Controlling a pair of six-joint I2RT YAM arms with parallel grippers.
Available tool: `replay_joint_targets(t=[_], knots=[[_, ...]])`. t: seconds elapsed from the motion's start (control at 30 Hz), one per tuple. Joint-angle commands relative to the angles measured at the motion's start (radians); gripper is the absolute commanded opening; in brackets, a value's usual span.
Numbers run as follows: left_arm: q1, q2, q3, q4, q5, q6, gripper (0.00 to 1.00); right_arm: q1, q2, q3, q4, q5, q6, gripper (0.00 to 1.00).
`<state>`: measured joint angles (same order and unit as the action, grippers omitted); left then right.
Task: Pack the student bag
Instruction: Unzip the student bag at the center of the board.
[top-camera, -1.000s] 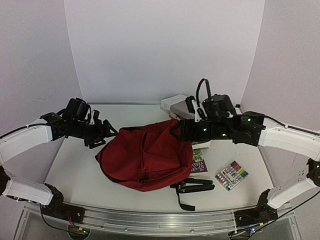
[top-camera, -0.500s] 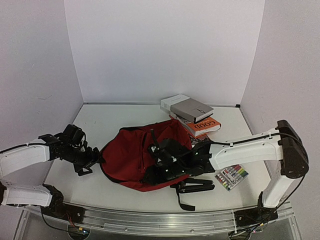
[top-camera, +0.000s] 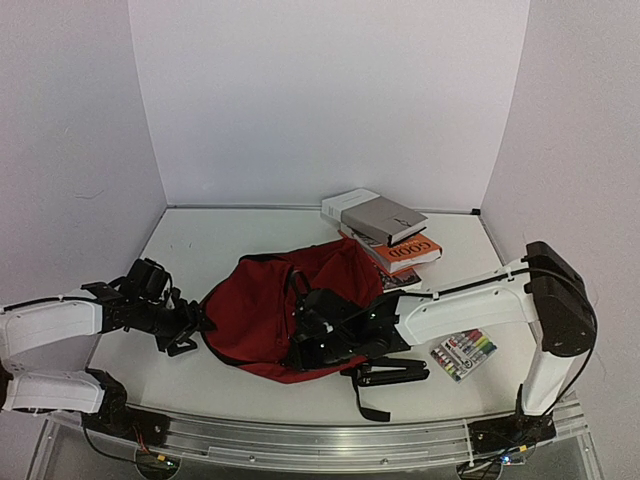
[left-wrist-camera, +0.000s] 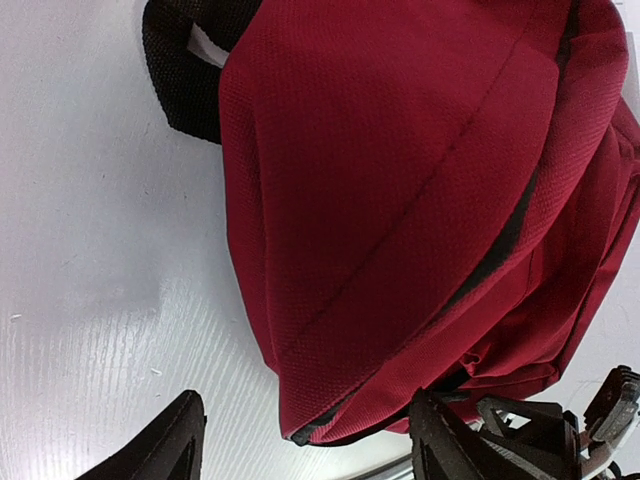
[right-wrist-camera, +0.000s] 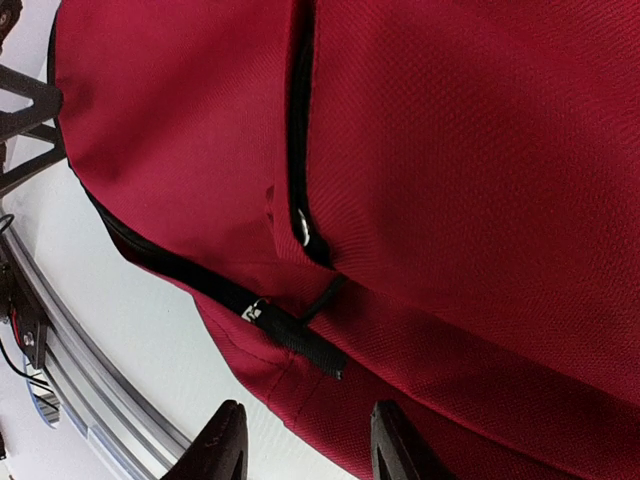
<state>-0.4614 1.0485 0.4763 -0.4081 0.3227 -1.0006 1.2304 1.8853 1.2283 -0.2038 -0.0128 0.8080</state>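
Observation:
The student bag (top-camera: 255, 305), a dark red backpack, lies flat mid-table. My left gripper (top-camera: 188, 328) is low at its left edge and open. In the left wrist view the bag (left-wrist-camera: 400, 180) fills the middle and right of the frame, and its black-piped corner sits between the spread fingers of the left gripper (left-wrist-camera: 305, 452) without being pinched. My right gripper (top-camera: 302, 347) hovers over the bag's front part, also open. In the right wrist view the right gripper (right-wrist-camera: 308, 455) straddles the bag (right-wrist-camera: 480, 150) just below a black zipper pull tab (right-wrist-camera: 300, 340); nothing is held.
A stack of books (top-camera: 385, 228) lies behind the bag at the back right. A pack of coloured markers (top-camera: 463, 352) rests at the front right. A black strap (top-camera: 385, 375) trails off the bag toward the metal rail (top-camera: 320, 440).
The right arm swung down from above the bag's back to its front face. The left arm dropped to the table at the bag's left edge. Both grippers' jaws narrowed somewhat.

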Motion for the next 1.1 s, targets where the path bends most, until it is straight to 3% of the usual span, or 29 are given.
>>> replay_joint_targets(t=[0.0,0.33,0.67,0.83,0.97,1.07], knots=[[0.004,0.014,-0.007,0.05,0.009,-0.007,0.66,0.001,0.045,0.052,0.038,0.049,0.026,0.41],[0.004,0.048,-0.013,0.068,0.003,-0.008,0.53,0.001,0.092,0.076,0.047,0.053,0.036,0.37],[0.004,0.08,-0.02,0.096,0.009,-0.006,0.4,0.001,0.107,0.073,0.071,0.029,0.056,0.19],[0.004,0.086,-0.022,0.109,0.015,-0.008,0.2,0.001,0.096,0.072,0.077,0.021,0.06,0.01],[0.004,0.087,-0.023,0.126,0.027,-0.008,0.02,0.002,0.067,0.061,0.088,0.02,0.058,0.0],[0.005,0.087,-0.02,0.141,0.037,-0.002,0.0,0.002,0.04,0.056,0.095,0.02,0.041,0.0]])
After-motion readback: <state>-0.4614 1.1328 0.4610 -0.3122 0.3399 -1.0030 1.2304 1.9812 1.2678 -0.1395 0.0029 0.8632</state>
